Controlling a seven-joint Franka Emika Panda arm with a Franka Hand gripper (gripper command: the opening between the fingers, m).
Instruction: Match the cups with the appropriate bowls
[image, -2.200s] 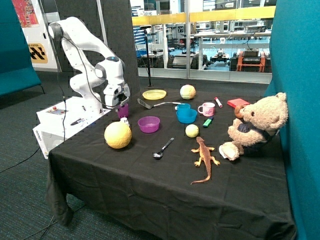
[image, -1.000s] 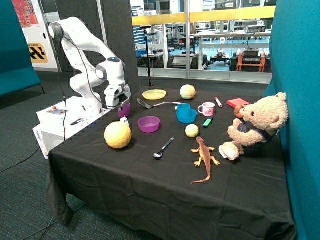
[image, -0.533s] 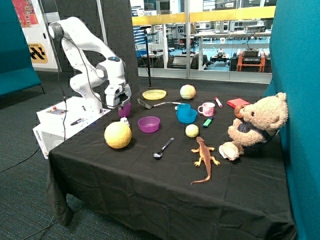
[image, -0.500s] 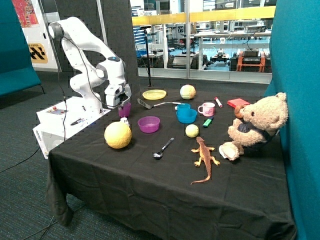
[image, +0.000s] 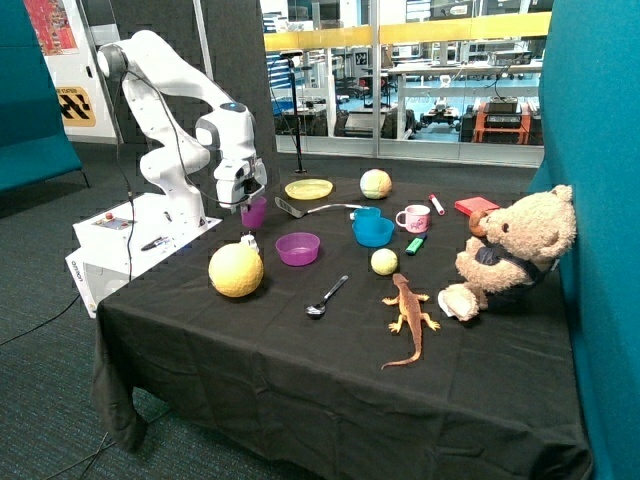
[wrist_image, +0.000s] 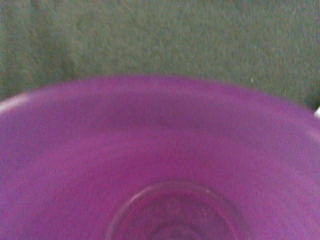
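Though its fingers hidden, pincer (image: 250, 203) on purple cup (image: 254, 213).

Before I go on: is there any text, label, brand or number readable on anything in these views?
Nothing readable.
Yellow and black sign on the wall behind the arm: lettering too small to read.
Red poster above it: blurred.
White base box under the arm: marks on its side too small to read.
Purple cup held in the gripper: no print visible; the moulded ring on its bottom carries no legible mark.
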